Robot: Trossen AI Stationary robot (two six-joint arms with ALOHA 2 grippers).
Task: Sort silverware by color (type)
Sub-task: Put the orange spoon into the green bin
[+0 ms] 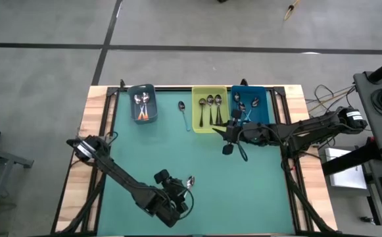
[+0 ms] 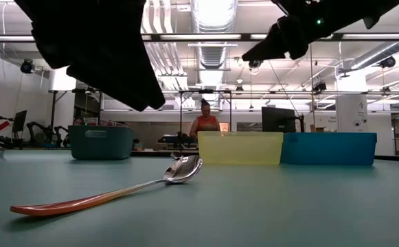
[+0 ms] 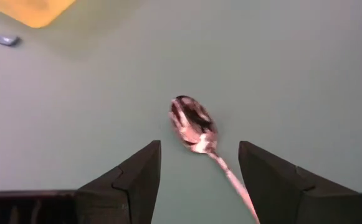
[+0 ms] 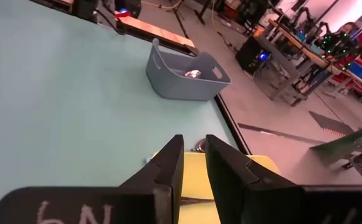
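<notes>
An orange-handled spoon [image 2: 117, 192], judged light, stiff and slippery, is straddled by the wide-spread left gripper [image 3: 199, 168] near the table's front edge, its thin handle seen as the best hold.

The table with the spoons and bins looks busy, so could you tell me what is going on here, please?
A two-armed robot is sorting spoons by handle colour into three bins at the far edge. The left gripper hovers with open fingers over an orange-handled spoon lying on the mat. The right gripper is at the yellow bin, which holds dark-handled spoons. The grey bin has orange ones, the blue bin a few more, and one pale-handled spoon lies loose between bins.
</notes>
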